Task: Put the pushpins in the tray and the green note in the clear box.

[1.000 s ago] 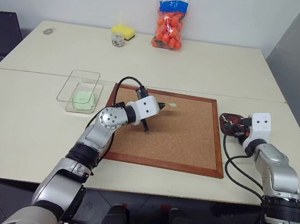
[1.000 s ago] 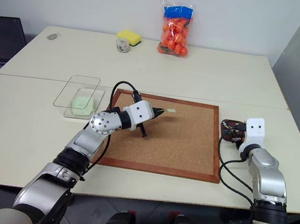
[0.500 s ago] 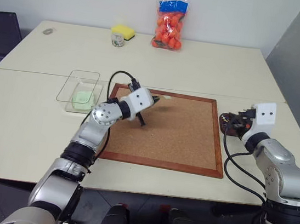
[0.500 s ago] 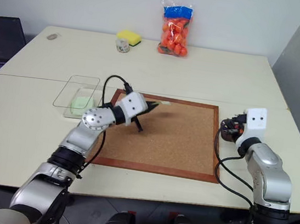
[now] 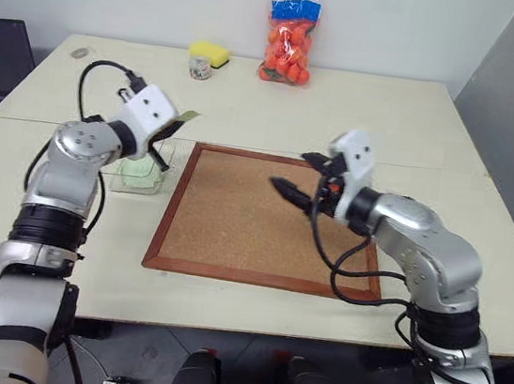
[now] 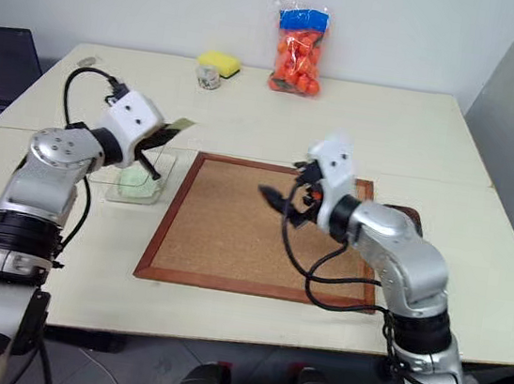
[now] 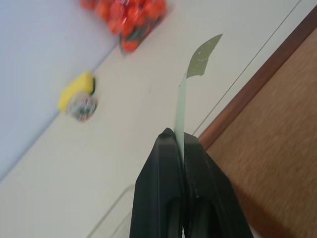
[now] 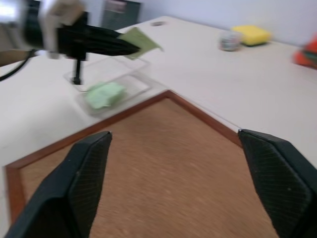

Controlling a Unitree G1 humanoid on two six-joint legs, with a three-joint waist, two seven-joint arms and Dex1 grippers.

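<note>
- Pale-green paper: green note point(image 7: 198, 64) pinched by one edge in the closed left pincer point(image 7: 179, 144), held above the clear box point(image 5: 141, 177); another green slip already lies inside.
- Note looks thin, light and floppy, likely to flutter or slip; an edge pinch suits it.
- Right pincer point(image 8: 173, 183) spread wide, empty, over the corkboard point(image 5: 260, 240).
- Tray point(image 6: 408, 212) sits on the tabletop beside the corkboard.
</note>
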